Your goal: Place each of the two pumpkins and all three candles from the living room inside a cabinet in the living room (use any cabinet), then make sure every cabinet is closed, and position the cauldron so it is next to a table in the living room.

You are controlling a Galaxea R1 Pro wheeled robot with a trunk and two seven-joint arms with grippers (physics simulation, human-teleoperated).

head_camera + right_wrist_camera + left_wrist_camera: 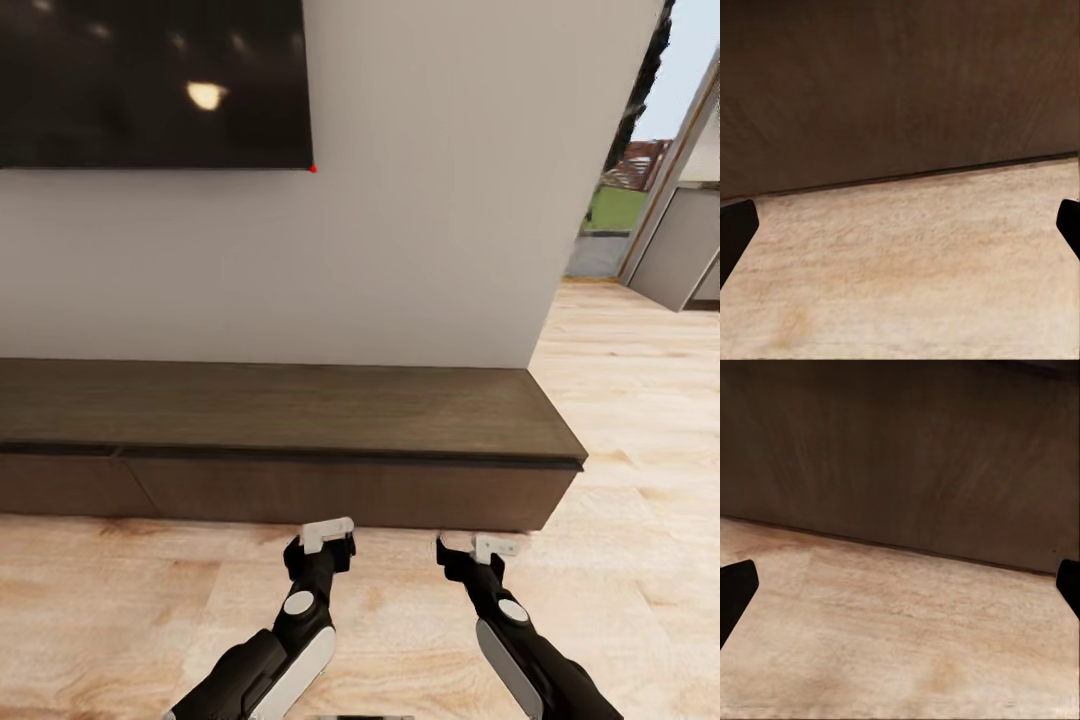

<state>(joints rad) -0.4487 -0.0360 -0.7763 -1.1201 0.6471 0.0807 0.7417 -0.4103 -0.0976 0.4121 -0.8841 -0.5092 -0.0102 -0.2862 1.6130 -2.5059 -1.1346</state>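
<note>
The cabinet (300, 440) stands along the wall, its drawer fronts flush and shut, directly ahead of both pincers and just beyond their tips. Above it, higher than either arm reaches at present, hangs a dark screen (150, 80).

Left gripper (325, 537): low over the wooden floor (150, 600), pointed at the drawer front. In its wrist view the fingers (735, 589) sit at the far edges of frame, so the jaws stand wide apart and hold nothing.

Right gripper (478, 548): alongside the left, same height, same heading; fingers (735, 229) likewise spread, nothing between them.

Assessment: the step in hand appears to be the end of pushing a drawer shut. Recommend catching the dark seam under the cabinet top, just above the pincers, and drawing straight back, level and slow, to avoid slipping off the thin lip.
</note>
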